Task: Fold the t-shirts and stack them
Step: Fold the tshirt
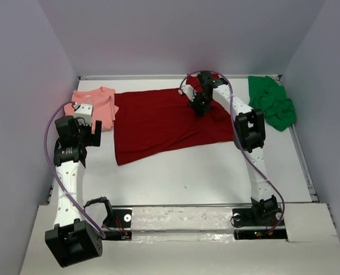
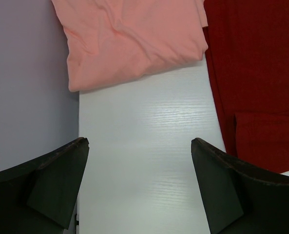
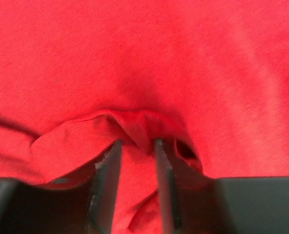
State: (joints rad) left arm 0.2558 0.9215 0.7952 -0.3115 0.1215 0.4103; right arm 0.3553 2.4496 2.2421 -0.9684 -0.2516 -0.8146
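The dark red t-shirt [image 1: 158,123] lies spread flat across the middle of the table. My right gripper [image 1: 199,106] is down on its far right part, and in the right wrist view the gripper [image 3: 136,144] is shut on a pinched-up fold of the red cloth [image 3: 144,58]. The salmon pink t-shirt [image 1: 101,106] lies folded at the far left, also seen in the left wrist view [image 2: 134,39]. My left gripper [image 2: 139,144] is open and empty over bare table just short of it. The bright green t-shirt [image 1: 271,102] lies crumpled at the far right.
White table [image 1: 204,172] with walls at the left, back and right. The red shirt's left edge [image 2: 251,73] lies just right of my left gripper. A taped ledge [image 1: 181,220] runs along the near edge by the arm bases.
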